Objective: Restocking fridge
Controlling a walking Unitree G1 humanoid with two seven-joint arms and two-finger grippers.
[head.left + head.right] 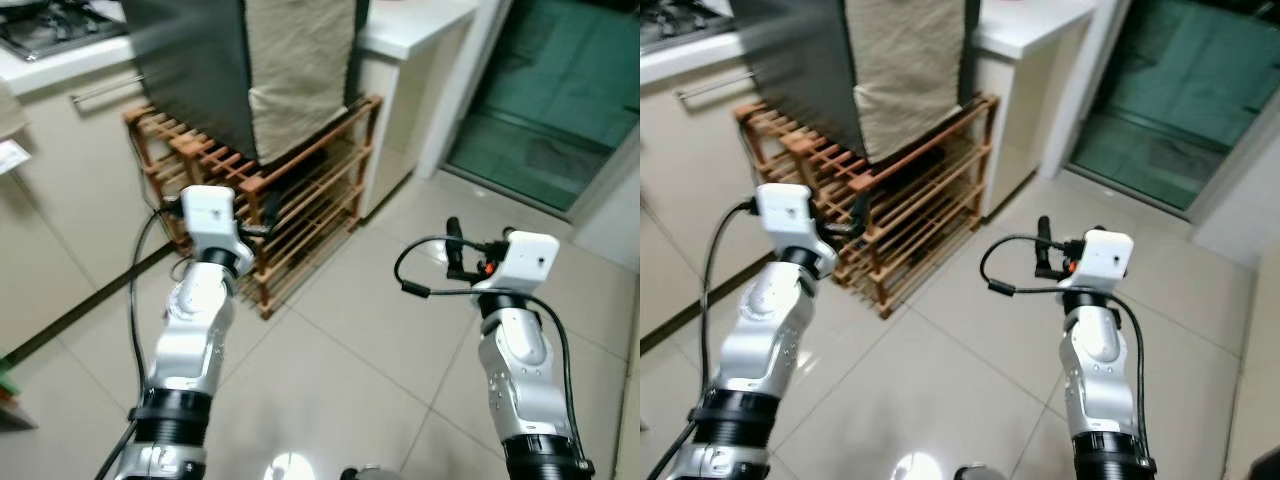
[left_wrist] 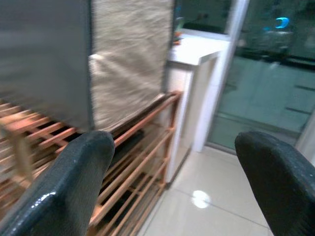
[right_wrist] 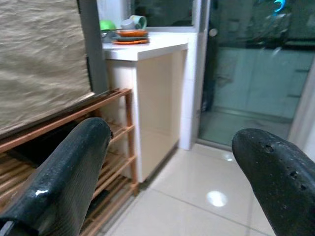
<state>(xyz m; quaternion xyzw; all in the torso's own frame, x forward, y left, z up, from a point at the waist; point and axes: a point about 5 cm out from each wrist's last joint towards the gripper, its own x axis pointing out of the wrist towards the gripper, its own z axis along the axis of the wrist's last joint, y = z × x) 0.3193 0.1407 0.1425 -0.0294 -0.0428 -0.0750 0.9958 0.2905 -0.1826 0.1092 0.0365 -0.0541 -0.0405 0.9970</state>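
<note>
two silver jointed arms with white wrist boxes, black cables, black-fingered left gripper (image 2: pixel 172 187) and right gripper (image 3: pixel 172 182)

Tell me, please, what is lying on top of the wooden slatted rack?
A dark grey box with a beige cloth hanging down over its side stands on the wooden rack, covering much of its top.

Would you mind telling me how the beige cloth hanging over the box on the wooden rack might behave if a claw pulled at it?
The beige cloth hangs in a flat sheet, so it is probably floppy and light. It looks merely draped, so a tug would likely slide it off. The wooden rack looks slatted and slim, so it might shift.
</note>
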